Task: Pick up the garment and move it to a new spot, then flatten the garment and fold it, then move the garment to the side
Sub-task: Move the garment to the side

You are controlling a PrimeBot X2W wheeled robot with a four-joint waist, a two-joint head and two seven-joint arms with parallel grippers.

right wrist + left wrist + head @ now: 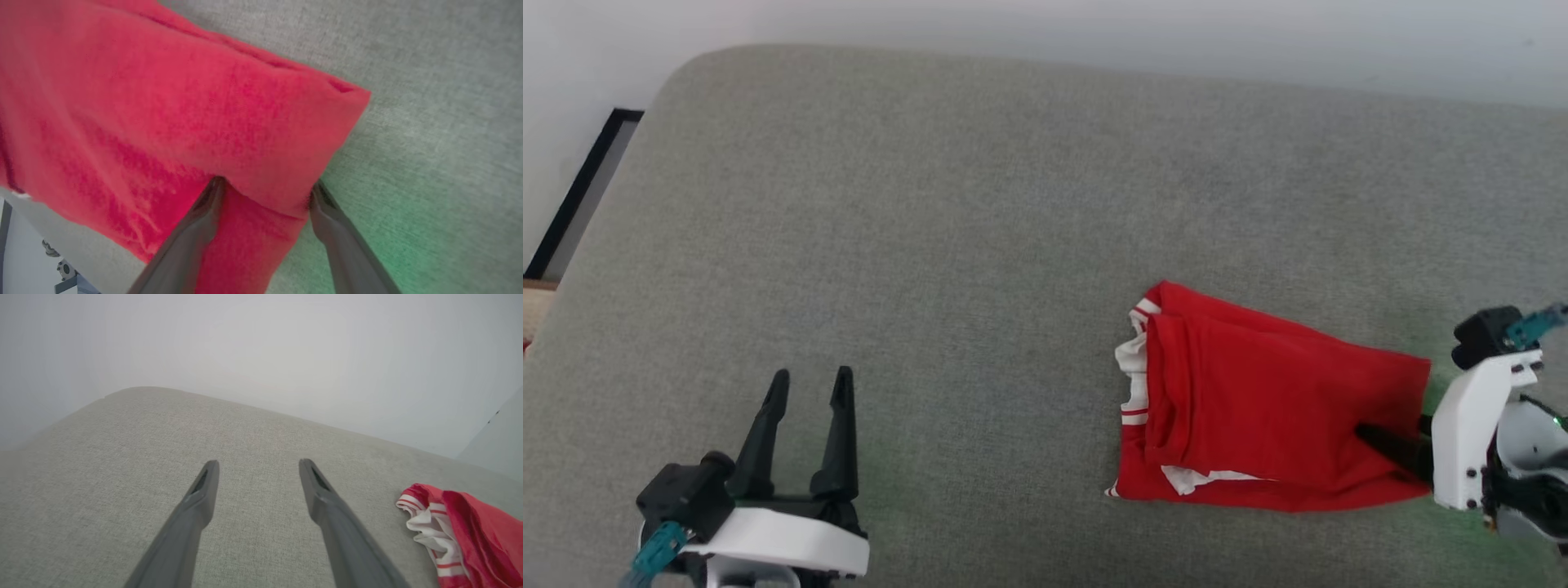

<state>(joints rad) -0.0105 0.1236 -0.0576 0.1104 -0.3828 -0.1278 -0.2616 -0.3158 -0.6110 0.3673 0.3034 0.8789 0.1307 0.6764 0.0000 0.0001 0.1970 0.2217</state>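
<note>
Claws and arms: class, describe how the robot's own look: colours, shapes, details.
The left claw and right claw each have two long, dark, tapering fingers on a black base, set in a glossy white wrist shell, with a teal connector beside it.

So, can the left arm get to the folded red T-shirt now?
Probably yes. Only bare grey cushion lies between the open left gripper and the red T-shirt, whose striped sleeve edge faces it. The open right gripper sits at the opposite edge, out of the way.
</note>
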